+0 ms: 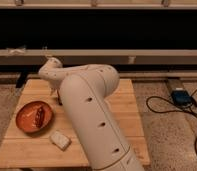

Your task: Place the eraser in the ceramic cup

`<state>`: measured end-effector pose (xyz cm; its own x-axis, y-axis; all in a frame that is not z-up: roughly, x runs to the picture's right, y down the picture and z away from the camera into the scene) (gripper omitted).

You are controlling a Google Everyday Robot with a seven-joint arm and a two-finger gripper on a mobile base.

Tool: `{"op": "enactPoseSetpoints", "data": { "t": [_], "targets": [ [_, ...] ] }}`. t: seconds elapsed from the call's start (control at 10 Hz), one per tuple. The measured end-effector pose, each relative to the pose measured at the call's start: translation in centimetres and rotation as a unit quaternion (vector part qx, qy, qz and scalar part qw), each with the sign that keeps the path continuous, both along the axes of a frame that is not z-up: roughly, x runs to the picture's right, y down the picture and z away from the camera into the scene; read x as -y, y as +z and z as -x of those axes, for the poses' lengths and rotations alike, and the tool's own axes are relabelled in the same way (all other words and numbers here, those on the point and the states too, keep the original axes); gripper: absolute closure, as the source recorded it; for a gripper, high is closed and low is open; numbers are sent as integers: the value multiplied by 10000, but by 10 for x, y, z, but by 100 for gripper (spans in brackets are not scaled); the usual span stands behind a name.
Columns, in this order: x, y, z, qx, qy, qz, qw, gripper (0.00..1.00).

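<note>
No text, label, number or sign can be read, whether on the robot arm [92,112] or on the gripper [59,98], seen low over the wooden table [128,116].

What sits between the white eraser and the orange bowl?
Only bare wooden table in the camera view, between eraser and orange bowl. The gripper hangs behind the bowl, partly hidden by the arm.

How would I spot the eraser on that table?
Over the wooden table, the gripper hangs at the back; look instead near the front left edge, beside the orange bowl. The eraser is the small white block lying flat, unlike the round bowl.
</note>
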<state>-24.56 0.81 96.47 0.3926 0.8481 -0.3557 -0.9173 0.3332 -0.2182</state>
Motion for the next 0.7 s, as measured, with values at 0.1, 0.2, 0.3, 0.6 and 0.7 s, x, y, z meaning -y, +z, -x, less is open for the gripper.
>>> {"op": "enactPoseSetpoints", "data": {
  "t": [0.1, 0.2, 0.3, 0.6, 0.7],
  "targets": [
    [1, 2, 0, -15, 19, -5, 10000, 20],
    [1, 4, 1, -23, 21, 0, 10000, 20],
    [-1, 6, 3, -27, 31, 24, 10000, 20],
    [-14, 15, 0, -104, 29, 179, 9998, 22],
    [-16, 17, -1, -111, 57, 202, 9997, 27]
  ]
}}
